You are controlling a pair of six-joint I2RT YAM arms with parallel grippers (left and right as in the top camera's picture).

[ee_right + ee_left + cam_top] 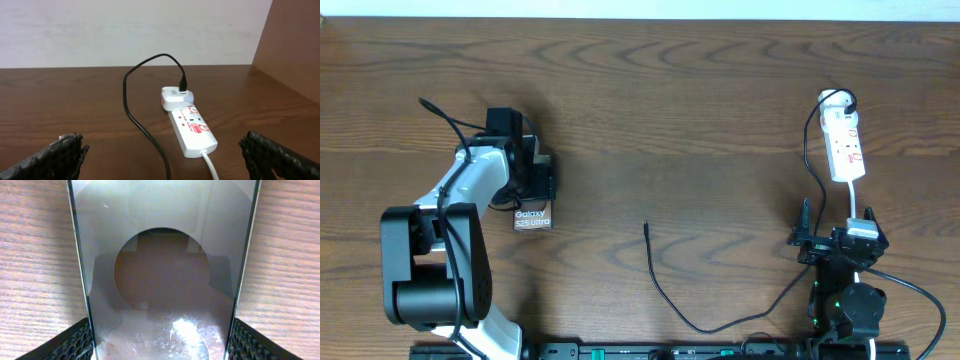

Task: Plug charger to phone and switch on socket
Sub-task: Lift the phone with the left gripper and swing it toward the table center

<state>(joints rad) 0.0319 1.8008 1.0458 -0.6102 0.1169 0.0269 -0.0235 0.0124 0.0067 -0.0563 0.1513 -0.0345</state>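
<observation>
The wooden table [720, 80] is carrying everything, and the two arms are working at opposite ends of it. The left gripper [533, 195] is clamping the phone [532, 219] across its two long edges, the ribbed pads [75, 342] pressing against the glass sides in the wrist view. The lettered end is sticking out toward the robot at the table's left. The right gripper [838, 240] is hanging released, jaws spread wide with nothing between them, and is facing the white power strip [846, 148] at the far right. A white adapter [175, 97] is sitting plugged into the strip's far end. The charger cable [665, 295] is running from it in a long loose loop along the near edge. The plug tip [646, 227] is lying mid-table, well apart from both the phone and the open jaws. The likeliest trouble is coming from that thin tip: wide jaws may be closing beside it or letting it twist, so it is meeting the port crooked. A push against the smooth-edged phone may be sliding it in the left grip. Hauling on the slack may be dragging the light strip or loosening the adapter. Broad fingers may also be missing the small red switch.
</observation>
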